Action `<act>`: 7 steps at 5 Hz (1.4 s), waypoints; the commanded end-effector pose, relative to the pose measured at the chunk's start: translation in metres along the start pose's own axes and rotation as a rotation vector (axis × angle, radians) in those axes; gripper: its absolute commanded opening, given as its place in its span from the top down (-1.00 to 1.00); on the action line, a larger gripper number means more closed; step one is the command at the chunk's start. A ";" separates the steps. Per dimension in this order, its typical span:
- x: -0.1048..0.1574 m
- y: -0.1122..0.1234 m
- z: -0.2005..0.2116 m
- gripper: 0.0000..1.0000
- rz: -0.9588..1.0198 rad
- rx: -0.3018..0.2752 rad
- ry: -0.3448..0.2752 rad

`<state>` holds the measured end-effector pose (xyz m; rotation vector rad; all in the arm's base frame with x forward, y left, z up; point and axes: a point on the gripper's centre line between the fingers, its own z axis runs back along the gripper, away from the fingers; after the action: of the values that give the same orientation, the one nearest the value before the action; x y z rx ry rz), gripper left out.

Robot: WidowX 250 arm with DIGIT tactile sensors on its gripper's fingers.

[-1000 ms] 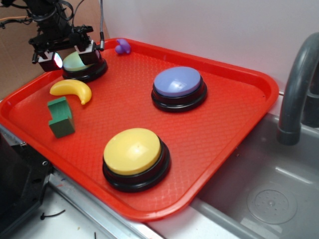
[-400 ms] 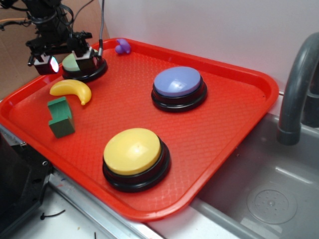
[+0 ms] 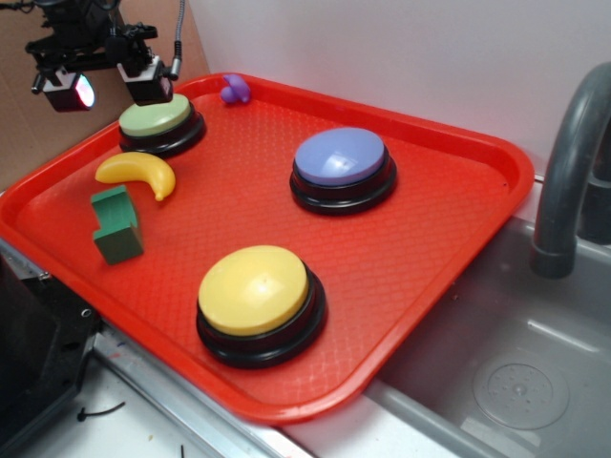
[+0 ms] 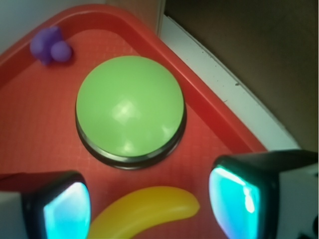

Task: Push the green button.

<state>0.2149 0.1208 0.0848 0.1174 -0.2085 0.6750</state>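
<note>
From the exterior view, the green button [image 3: 156,116], a pale-green dome on a black round base, sits dome-up in the red tray's [image 3: 449,258] far left corner, the gripper [image 3: 103,84] above it, spread wide and empty. In the wrist view the green button [image 4: 130,110] is round with no long axis, above the yellow banana [image 4: 144,213], both fingers [image 4: 235,199] apart.

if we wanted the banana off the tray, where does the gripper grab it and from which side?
Grip the banana across its thick middle, coming straight down from above. It lies flat on the red tray, curved, ends tapering, so the middle gives the surest hold. The green block and green button stand nearby but apart.
</note>
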 end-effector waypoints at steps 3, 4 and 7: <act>-0.007 -0.001 0.071 -1.00 -0.042 -0.035 -0.136; -0.018 -0.006 0.089 -1.00 -0.103 -0.086 -0.148; -0.041 -0.033 0.126 -1.00 -0.264 -0.126 -0.159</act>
<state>0.1832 0.0367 0.1773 0.0736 -0.3303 0.3856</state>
